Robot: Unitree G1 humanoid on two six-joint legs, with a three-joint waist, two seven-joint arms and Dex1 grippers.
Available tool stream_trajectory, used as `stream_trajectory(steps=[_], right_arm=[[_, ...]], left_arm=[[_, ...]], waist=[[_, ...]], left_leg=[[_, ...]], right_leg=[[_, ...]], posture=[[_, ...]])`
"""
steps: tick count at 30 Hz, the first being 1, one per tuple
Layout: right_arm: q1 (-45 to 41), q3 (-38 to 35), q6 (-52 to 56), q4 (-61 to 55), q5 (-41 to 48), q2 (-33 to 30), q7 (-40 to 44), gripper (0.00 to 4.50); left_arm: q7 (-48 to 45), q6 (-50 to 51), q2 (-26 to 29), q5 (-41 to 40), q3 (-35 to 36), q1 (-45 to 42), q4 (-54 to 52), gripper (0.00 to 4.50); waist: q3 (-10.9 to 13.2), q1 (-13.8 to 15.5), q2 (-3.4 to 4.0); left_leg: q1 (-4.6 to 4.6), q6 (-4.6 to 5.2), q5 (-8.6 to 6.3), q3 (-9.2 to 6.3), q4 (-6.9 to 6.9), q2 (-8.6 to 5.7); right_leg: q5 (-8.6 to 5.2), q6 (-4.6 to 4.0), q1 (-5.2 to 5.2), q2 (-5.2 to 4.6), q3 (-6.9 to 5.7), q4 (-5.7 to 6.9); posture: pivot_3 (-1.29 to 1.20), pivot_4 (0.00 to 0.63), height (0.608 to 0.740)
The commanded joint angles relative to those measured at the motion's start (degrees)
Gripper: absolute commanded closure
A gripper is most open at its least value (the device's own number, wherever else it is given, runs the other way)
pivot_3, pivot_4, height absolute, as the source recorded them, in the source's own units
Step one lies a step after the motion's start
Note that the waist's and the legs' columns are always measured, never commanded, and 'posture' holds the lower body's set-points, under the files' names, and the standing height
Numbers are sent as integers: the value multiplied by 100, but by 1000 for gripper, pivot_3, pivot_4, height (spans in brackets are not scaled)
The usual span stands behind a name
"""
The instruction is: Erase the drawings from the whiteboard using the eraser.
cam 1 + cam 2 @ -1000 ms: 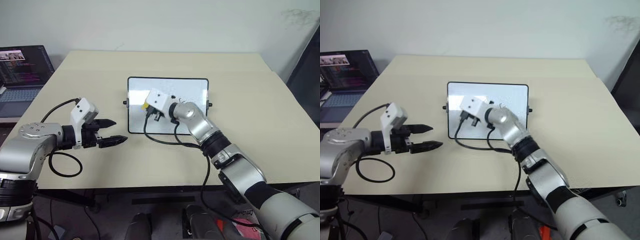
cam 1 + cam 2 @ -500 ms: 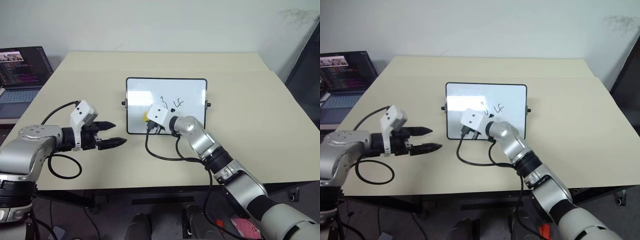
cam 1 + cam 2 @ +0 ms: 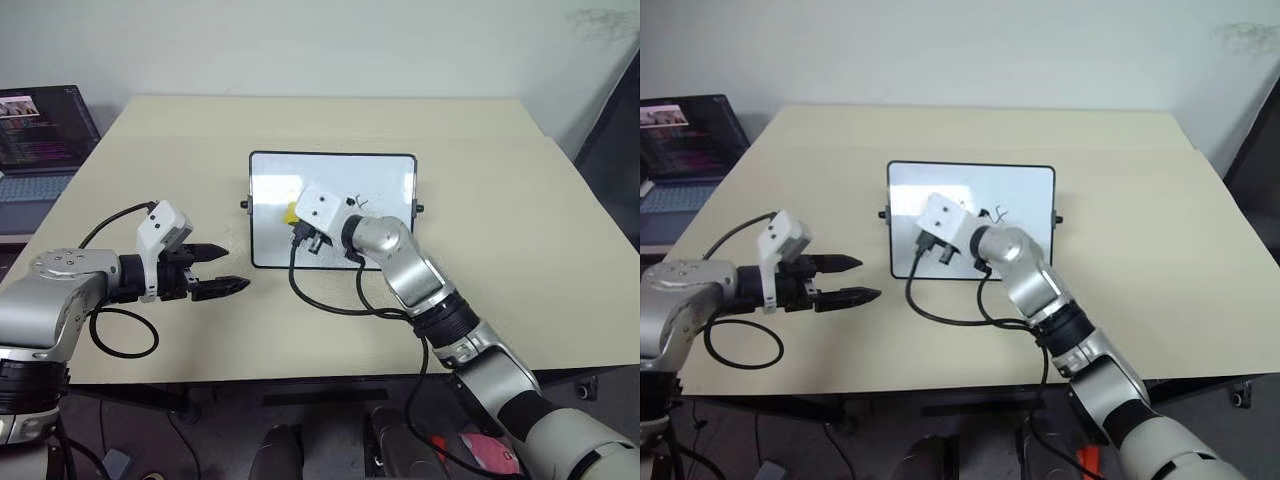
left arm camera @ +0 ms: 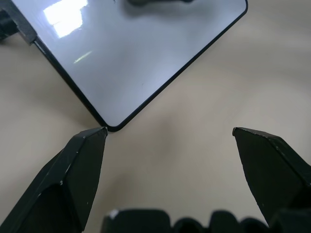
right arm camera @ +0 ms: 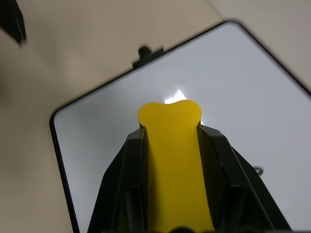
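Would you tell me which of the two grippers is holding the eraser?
The right gripper, shut on the yellow eraser over the whiteboard; the left gripper is open and holds nothing.

Your right gripper [image 5: 170, 127] clamps the yellow eraser [image 5: 174, 160] between both black fingers [image 5: 127, 174], its squeezed tip bulging over the whiteboard [image 5: 97, 150]. A small black knob [image 5: 144, 51] juts from the whiteboard's frame, with the tan table [image 5: 58, 53] beyond it.
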Motion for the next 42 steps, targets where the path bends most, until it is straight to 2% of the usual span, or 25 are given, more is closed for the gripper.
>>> stream_trajectory(steps=[1, 10, 16, 21, 26, 29, 34, 37, 42], right_arm=[[147, -278, 130, -1028, 261, -49, 11, 3377], [1229, -641, 612, -2870, 350, -760, -134, 3377], [2089, -825, 485, -3835, 627, -1344, 6, 3377], [3474, -1254, -103, -4124, 913, -1647, -145, 3377], [4061, -1266, -446, -4130, 948, -1604, -411, 3377], [3847, -1178, -448, -4039, 917, -1505, -543, 3377], [2853, -865, -467, -3369, 720, -1444, -555, 3378], [1886, -675, -439, -2517, 547, -1339, -591, 3378], [790, -524, -609, -1114, 322, -1183, -711, 3378]], left_arm=[[-84, -107, 77, 10, 51, -178, -29, 0], [-274, -208, 20, -71, -33, -257, -318, 0], [-224, -448, 12, 92, -46, -148, -333, 0], [50, -439, -239, -36, 134, -133, -296, 0], [195, -395, -381, -100, 279, 78, -343, 0], [224, -389, -419, -105, 236, 18, -330, 0], [234, -338, -511, -70, 20, -281, -216, 0], [248, -318, -562, 18, -143, -443, -120, 0], [276, -255, -621, 50, -272, -642, -63, 0]], waist=[[0, 5, 0], [0, 26, -1], [-1, 10, -1], [-2, 30, -4], [-1, -11, -5], [-1, -5, -5], [-1, 10, -6], [-1, -2, -6], [-1, 13, -6]], left_leg=[[0, 0, 0, 1, -6, 0], [2, -4, -2, 8, -19, -4], [8, -3, -2, 11, -20, 2], [9, -3, -2, 12, -19, 0], [16, -3, -2, 25, -16, -1], [27, -1, 0, 23, -15, 2], [24, -2, 2, 22, -3, 0], [23, -2, 2, 22, -3, -1], [17, -2, 2, 16, -6, 0]], right_leg=[[0, 0, -2, 0, 1, -1], [-3, 0, -2, -5, 3, -10], [-6, -2, 0, 0, 5, -8], [-10, 1, 6, -2, 5, -10], [-9, 4, 7, -2, 17, -5], [-6, 1, 10, 1, 15, 3], [-2, 5, 17, 2, 15, 1], [-2, 5, 17, 1, 15, -2], [-1, 3, 14, 1, 9, -1]], posture=[[0, 150, 740], [0, 150, 740], [0, 150, 740], [0, 150, 740], [0, 150, 740], [0, 150, 740], [0, 150, 740], [0, 150, 740], [0, 150, 740]])
